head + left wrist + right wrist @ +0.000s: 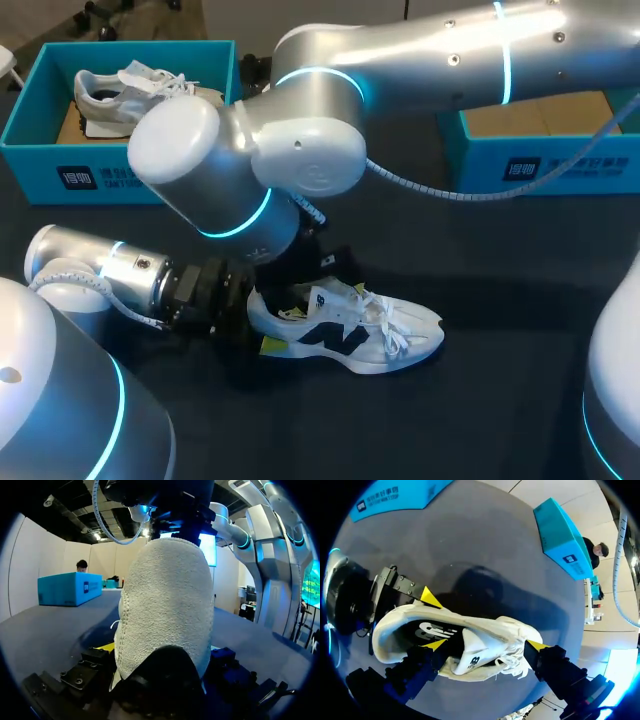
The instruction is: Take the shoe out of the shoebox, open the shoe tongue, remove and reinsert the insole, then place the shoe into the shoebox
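White shoe [350, 335] lying on the counter [500, 260], in front of the shoebox [120, 180]. The left arm's fingers [431, 598] clamp its heel. The right arm's fingers [537, 646] stand spread wide above it, gripping nothing.

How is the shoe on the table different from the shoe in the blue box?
The shoe on the table lies on the dark tabletop, while the shoe in the box sits inside the blue shoebox. The left gripper clasps the heel of the shoe on the table; nothing touches the shoe in the box. The shoe on the table shows a dark side mark; the shoe in the box looks grey and white. Both are pale lace-up sneakers.
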You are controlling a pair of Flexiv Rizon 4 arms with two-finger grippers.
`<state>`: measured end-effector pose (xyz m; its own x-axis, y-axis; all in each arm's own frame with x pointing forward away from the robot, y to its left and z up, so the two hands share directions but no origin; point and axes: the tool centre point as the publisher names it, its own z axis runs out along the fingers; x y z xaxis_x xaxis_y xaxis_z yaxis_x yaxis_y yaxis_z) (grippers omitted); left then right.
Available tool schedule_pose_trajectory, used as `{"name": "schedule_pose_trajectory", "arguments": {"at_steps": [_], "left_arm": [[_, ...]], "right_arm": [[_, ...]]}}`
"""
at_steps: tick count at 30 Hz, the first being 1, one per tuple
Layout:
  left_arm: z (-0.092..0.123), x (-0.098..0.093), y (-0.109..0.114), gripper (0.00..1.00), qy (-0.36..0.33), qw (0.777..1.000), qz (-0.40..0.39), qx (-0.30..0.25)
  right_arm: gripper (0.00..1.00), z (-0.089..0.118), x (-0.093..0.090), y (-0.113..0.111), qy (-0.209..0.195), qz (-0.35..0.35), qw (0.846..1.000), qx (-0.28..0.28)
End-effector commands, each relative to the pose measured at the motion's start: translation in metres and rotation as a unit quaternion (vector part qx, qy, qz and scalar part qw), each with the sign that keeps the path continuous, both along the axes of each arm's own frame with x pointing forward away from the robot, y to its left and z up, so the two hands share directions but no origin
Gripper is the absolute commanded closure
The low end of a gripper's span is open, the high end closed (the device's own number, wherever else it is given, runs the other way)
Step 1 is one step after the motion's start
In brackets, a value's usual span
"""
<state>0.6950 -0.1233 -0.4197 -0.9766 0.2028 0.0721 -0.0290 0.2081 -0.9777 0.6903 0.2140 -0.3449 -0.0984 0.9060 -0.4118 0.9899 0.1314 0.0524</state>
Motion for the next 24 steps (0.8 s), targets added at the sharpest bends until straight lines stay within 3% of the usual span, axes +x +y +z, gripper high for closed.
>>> {"name": "schedule_pose_trajectory", "arguments": {"at_steps": [1,7,24], "left_arm": [[0.000,-0.002,0.001,1.00,-0.001,1.000,0.002,0.000],[0.000,-0.002,0.001,1.00,-0.001,1.000,0.002,0.000],[0.000,-0.002,0.001,1.00,-0.001,1.000,0.002,0.000]], "right_arm": [[0.00,-0.006,-0.006,-0.001,-0.052,-0.104,0.993,0.010],[0.00,-0.011,-0.009,-0.009,-0.059,-0.124,0.990,0.009],[0.00,0.008,-0.018,-0.038,-0.074,-0.152,0.985,0.025]]}}
